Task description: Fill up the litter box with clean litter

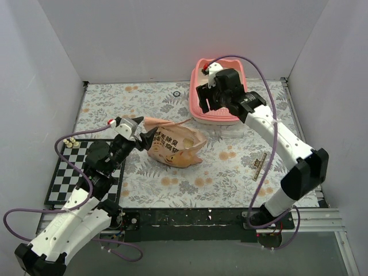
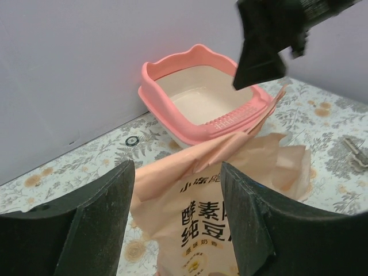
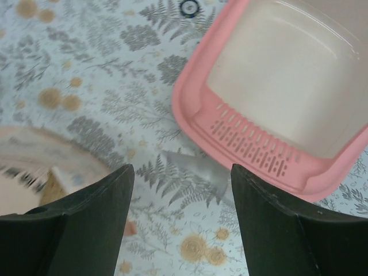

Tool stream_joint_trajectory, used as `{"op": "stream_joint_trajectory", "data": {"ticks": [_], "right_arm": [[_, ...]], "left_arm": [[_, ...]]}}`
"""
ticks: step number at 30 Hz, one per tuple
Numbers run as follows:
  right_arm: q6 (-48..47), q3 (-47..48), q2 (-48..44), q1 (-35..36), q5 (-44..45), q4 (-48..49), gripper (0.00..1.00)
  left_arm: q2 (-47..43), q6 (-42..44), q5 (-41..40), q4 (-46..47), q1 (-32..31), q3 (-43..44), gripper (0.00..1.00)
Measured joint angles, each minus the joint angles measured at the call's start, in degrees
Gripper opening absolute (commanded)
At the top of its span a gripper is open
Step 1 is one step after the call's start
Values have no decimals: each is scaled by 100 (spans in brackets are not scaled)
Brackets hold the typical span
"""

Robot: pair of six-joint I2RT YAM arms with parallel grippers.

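Right gripper (image 3: 181, 169) is hovering wide open, gripping nothing, above the near rim of the large pink plastic litter tray (image 2: 148, 72) by the counter's far edge. Left gripper (image 2: 177, 172) is gaping beside a crumpled orange-tan printed plastic bag (image 1: 172, 146) mid-counter.

The white, black-jointed left arm (image 1: 69, 221) rises from the lower left of the top view and bends towards the centre left. Its black two-finger left tool (image 1: 140, 140) points to the right of the frame. In the left wrist view the left tool (image 2: 177, 172) has its fingers (image 2: 98, 224) spread wide.

The white right arm (image 1: 287, 149) climbs from the lower right, folds at a black elbow near the right edge and reaches to the upper centre. Its black right tool (image 1: 202, 103) angles downward, and in the right wrist view the right tool (image 3: 183, 172) has its fingers (image 3: 276, 230) parted, with nothing between them.
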Motion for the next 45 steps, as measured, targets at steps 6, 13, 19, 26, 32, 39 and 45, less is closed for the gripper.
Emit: {"op": "stream_joint_trajectory", "data": {"ticks": [6, 13, 19, 26, 32, 39, 45], "right_arm": [[592, 859, 1537, -640, 153, 369, 73], [1137, 1694, 2966, -868, 63, 623, 71], [1440, 1858, 3576, -922, -181, 918, 68], [1532, 1860, 3980, -918, -704, 1333, 55], [1405, 2151, 4258, -916, -1272, 1445, 26], [957, 2288, 4319, -975, -1971, 1257, 1], [-446, 1939, 3958, -1034, -2828, 702, 1]], "left_arm": [[-15, -389, 142, -313, 0, 527, 65], [-278, -872, 232, -555, 0, 688, 72], [-57, -1296, 267, -1080, 0, 1093, 72], [-72, -1519, 284, -1434, 0, 1110, 73], [-251, -1534, 280, -1482, 0, 1110, 73], [-247, -1567, 291, -1539, 0, 1108, 74], [-212, -1670, 374, -1545, 0, 1075, 75]]}}
